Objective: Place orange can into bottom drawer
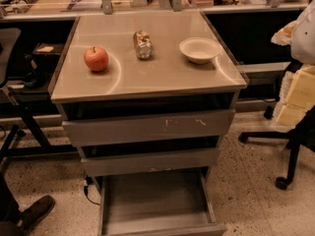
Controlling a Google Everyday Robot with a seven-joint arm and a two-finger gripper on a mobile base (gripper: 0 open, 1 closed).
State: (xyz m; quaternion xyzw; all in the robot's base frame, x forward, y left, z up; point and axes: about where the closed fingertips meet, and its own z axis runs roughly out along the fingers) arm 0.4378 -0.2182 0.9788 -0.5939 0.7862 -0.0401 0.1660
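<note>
The end effector is in view at the right edge, open, and the orange can (143,44) lies to the left of it. The can's on its side on the table (147,80), silvery end towards us. Left of the can, a red apple (96,59); right of it, a white bowl (199,50). Below the can, the bottom drawer (152,195) stands pulled open, its front partly cut off.
</note>
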